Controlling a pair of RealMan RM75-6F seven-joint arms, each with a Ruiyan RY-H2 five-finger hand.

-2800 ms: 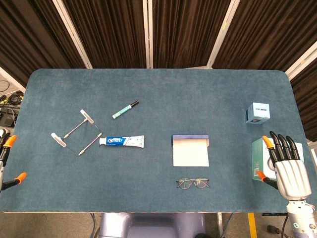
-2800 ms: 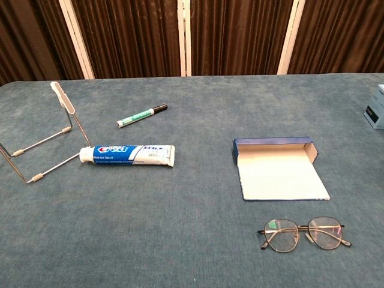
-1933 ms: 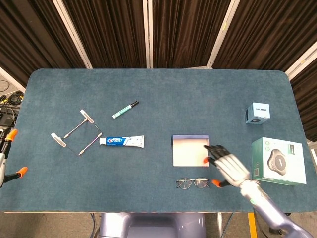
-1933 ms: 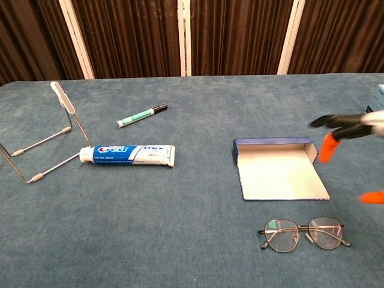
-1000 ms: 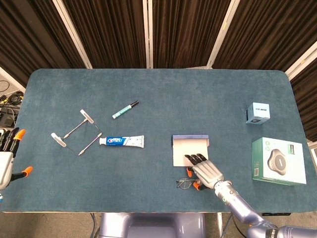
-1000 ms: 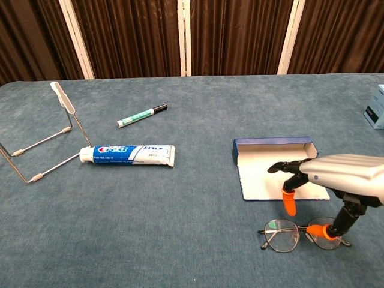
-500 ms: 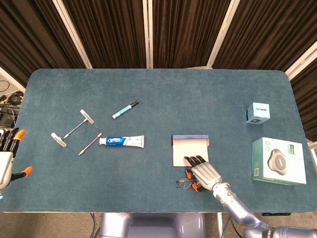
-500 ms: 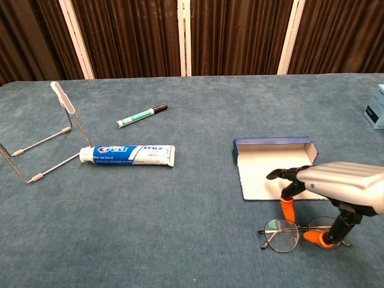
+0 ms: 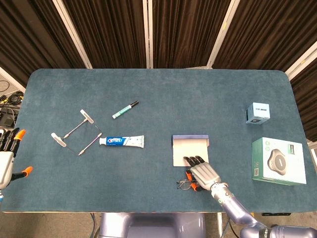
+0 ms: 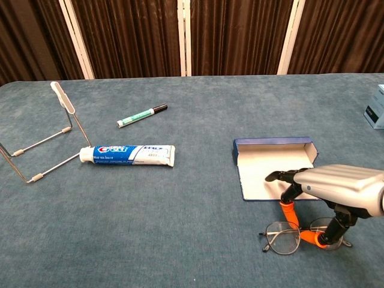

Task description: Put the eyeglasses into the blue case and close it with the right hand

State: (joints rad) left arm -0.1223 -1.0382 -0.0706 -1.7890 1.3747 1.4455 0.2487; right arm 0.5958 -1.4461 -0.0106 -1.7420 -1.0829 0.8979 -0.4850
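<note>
**Eyeglasses on the cloth, right hand closing in on the frame**

The thin wire-rimmed eyeglasses (image 10: 303, 235) lie flat on the blue-grey felt tabletop (image 9: 158, 94), just in front of the blue rectangular glasses case (image 10: 279, 168), on the robot's side of it. That spot looks deliberate: the case lies open with its pale inner flap facing up, so the glasses only need a short lift and hop forward to land inside.

The silver right hand with orange fingertips (image 10: 327, 198) is down over the right half of the frame. In the chest view, two orange tips (image 10: 290, 213) sit on either side of the bridge area, touching or nearly touching the wire. Whether it actually has a grip yet, I can't tell; the glasses look flat on the cloth, so I'd guess the pinch is only forming. A thin frame on soft fabric is fiddly, easy to push around instead of picking up.

The left hand (image 9: 7, 153) sits at the far left edge of the table, fingers apart, holding nothing, which fits a right-hand-only job.

Further out: a white and blue toothpaste tube (image 10: 127, 154), a green-barrelled marker (image 10: 141, 115), a bent wire stand (image 10: 42, 141), a small light-blue box (image 9: 258, 113) and a green-and-white product box (image 9: 277, 160), all well away from the glasses.
</note>
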